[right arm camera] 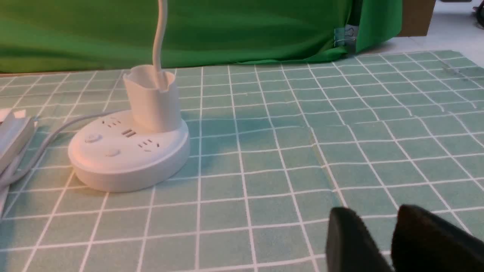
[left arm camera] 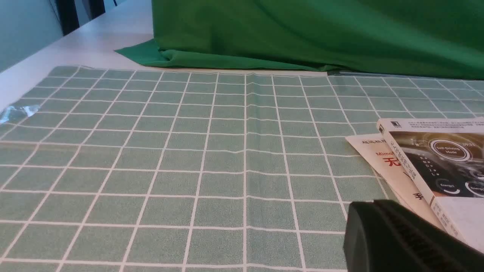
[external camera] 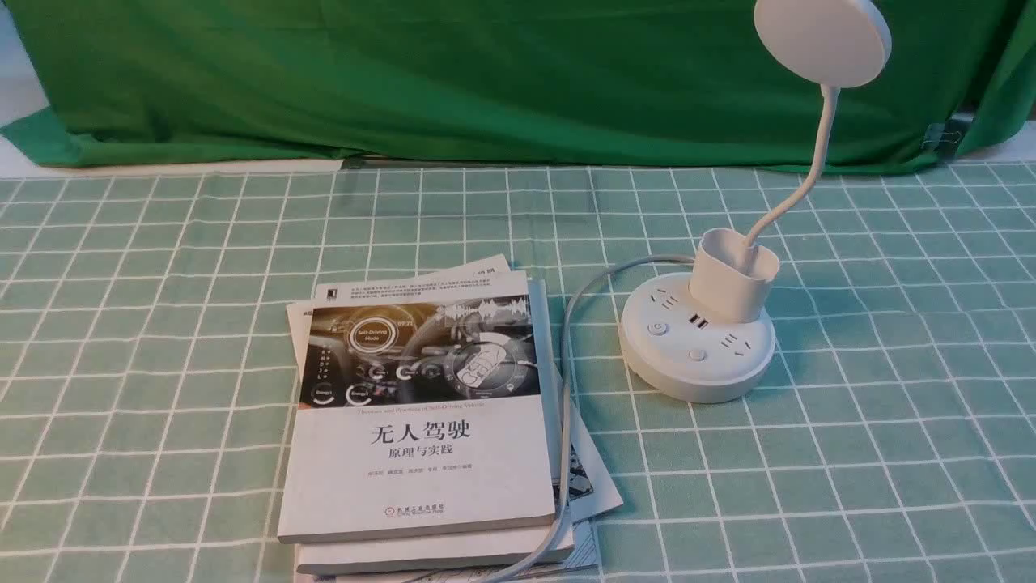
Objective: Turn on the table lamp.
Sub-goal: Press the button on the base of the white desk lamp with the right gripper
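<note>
The table lamp [external camera: 696, 356] stands on the right of the checked cloth, unlit. Its flat disc head [external camera: 821, 36] rises on a thin bent neck [external camera: 809, 162] out of an oval cup [external camera: 732, 275]. The round base carries sockets and two buttons [external camera: 657, 328], and a grey cord [external camera: 566, 364] runs from it toward the front. Neither arm shows in the front view. In the right wrist view the lamp base [right arm camera: 128, 151] lies well away from my right gripper [right arm camera: 376, 217], whose fingers stand slightly apart with nothing between them. My left gripper [left arm camera: 372, 204] is shut beside the books, holding nothing.
A stack of books [external camera: 421, 405] lies left of the lamp, with the cord draped along its right edge; its corner [left arm camera: 446, 162] shows in the left wrist view. A green backdrop cloth [external camera: 486, 81] hangs along the table's far side, held by a clip [external camera: 939, 134].
</note>
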Motion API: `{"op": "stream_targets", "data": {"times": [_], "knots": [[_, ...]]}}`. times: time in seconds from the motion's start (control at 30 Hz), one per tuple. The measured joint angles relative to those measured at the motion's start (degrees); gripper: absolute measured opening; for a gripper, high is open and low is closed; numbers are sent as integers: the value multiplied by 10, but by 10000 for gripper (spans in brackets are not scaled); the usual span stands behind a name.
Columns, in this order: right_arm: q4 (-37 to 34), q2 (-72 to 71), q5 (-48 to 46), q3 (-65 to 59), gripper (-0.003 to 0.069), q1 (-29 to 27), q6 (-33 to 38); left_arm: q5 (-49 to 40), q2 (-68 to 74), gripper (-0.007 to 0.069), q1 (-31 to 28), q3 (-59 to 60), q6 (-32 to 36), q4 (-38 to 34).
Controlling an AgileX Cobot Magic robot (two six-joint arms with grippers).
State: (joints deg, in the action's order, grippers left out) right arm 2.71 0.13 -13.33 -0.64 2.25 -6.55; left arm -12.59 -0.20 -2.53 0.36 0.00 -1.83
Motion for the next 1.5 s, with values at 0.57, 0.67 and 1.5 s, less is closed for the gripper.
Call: {"op": "stream_targets", "data": {"times": [0.57,0.67,1.5], "knots": [[0,0,0,0,239,0,0,0,0,21,0,0,0,0],[0,0,0,0,239,0,0,0,0,21,0,0,0,0],[-194,0,5,0,239,0,-466,0,0,21,0,0,0,0]]}}
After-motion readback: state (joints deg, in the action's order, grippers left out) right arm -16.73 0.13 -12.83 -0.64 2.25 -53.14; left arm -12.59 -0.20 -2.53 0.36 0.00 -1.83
